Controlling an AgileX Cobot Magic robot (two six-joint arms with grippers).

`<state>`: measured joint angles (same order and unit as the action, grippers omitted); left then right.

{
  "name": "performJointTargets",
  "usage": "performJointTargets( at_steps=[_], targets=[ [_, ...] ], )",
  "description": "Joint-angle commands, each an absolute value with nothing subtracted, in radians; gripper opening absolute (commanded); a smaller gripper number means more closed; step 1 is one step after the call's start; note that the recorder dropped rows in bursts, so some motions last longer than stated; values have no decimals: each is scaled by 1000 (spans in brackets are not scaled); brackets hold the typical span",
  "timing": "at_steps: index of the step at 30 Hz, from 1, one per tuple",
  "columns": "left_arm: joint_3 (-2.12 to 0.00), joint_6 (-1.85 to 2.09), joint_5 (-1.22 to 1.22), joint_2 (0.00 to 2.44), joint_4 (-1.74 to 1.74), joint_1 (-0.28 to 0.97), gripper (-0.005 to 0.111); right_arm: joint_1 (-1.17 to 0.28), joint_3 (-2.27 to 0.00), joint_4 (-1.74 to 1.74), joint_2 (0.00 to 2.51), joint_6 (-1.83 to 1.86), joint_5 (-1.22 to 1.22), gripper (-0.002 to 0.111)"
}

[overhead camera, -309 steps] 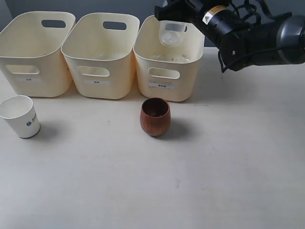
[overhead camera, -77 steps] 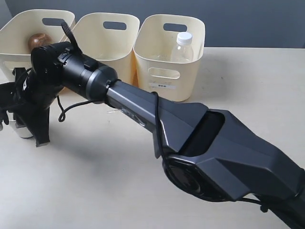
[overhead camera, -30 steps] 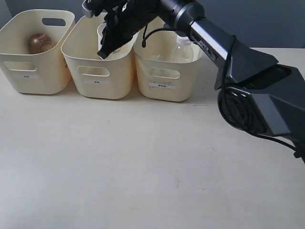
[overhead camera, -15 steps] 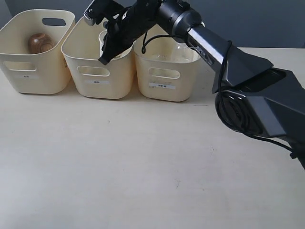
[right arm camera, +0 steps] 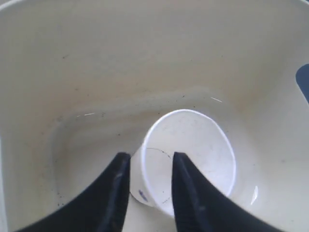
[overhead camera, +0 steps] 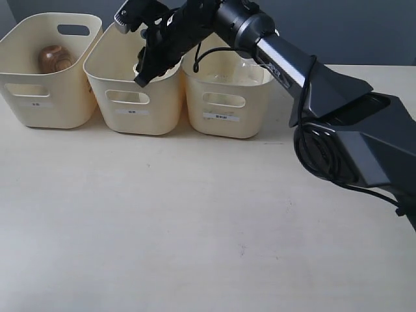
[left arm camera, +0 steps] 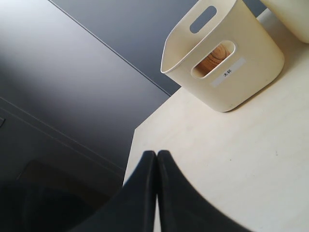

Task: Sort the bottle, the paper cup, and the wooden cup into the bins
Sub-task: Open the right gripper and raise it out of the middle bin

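**Right claw down in the middle bin with the paper cup**

Our right claw (right arm camera: 147, 186) sits low inside the middle bin (overhead camera: 133, 104), its two fingers (right arm camera: 113, 193) parted, with the near wall of the paper cup (right arm camera: 193, 154) between them. We cannot tell whether the pads are pressing that wall or standing just off it. The cup stands upright on the bin floor, mouth towards the camera, logo on the side. From outside we see only a sliver of its white rim (overhead camera: 140, 67) below the gripper (overhead camera: 148, 65).

Our left claw (left arm camera: 157, 162) has its fingers pressed together, holding nothing, and hangs over the bare table (left arm camera: 251, 159) well short of the bins.

All three bins stand in a row along the table's far edge. The wooden cup (overhead camera: 55, 58) rests in the bin by the far left corner (overhead camera: 39, 97); the bottle (overhead camera: 250, 65) stands in the third bin (overhead camera: 224, 107), mostly hidden by the arm.

We judge the sorting all but done, pending a clean release. The paper cup looks light, thin-walled and easy to crush or tip. A pinch over the rim, one finger inside and one outside, with gentle pressure, seems the right hold. On letting go, it may cling to a pad and lift with it.
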<state>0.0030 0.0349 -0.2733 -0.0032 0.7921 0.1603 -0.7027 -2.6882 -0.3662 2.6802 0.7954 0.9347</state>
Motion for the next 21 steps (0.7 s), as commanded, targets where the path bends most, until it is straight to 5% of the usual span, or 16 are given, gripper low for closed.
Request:
performJointTargets(
  at_steps=[1, 4, 21],
  targets=[
    [0, 27, -260, 0, 795, 161, 0, -698, -2689, -365, 2653, 779, 945, 19],
    [0, 27, -260, 0, 795, 161, 0, -698, -2689, -373, 2624, 775, 951, 0],
    [0, 27, -260, 0, 795, 161, 0, -698, -2689, -454, 2461, 745, 1074, -1]
  ],
)
